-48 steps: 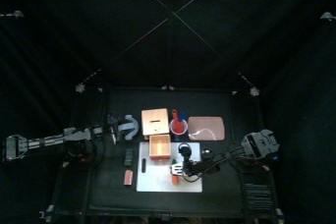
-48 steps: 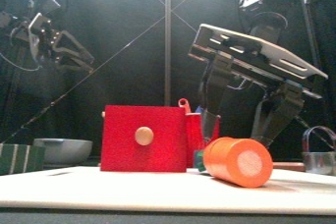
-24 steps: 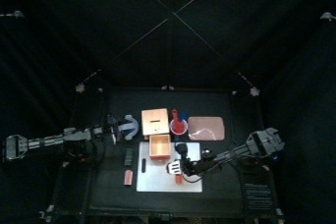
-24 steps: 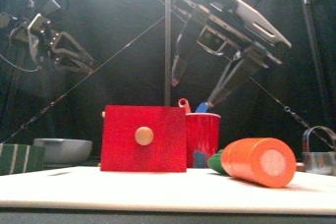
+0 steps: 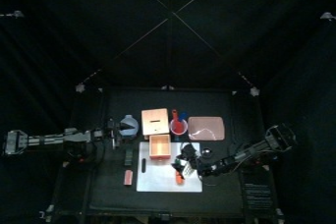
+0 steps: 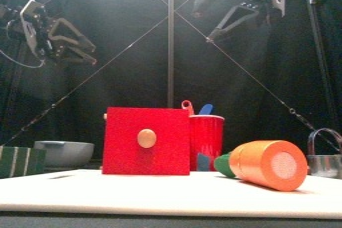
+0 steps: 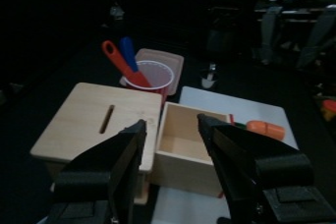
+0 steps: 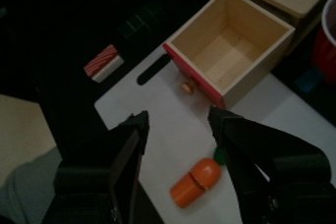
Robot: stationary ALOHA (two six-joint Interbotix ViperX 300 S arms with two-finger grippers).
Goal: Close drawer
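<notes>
The drawer [image 8: 231, 43] stands pulled out; left hand [image 7: 171, 135] and right hand [image 8: 178, 130] both gape wide, holding nothing.

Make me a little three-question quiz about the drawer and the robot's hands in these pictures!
1. True or false: the drawer is pushed all the way into its wooden box.
2. What colour is the drawer's front panel? A) blue B) red C) green
3. Fill in: the drawer has nothing inside, and both the left end effector and the right end effector hold ____.

Key: 1 false, it is pulled out and you can see its bare inside. 2 B. 3 nothing; both stand open.
</notes>
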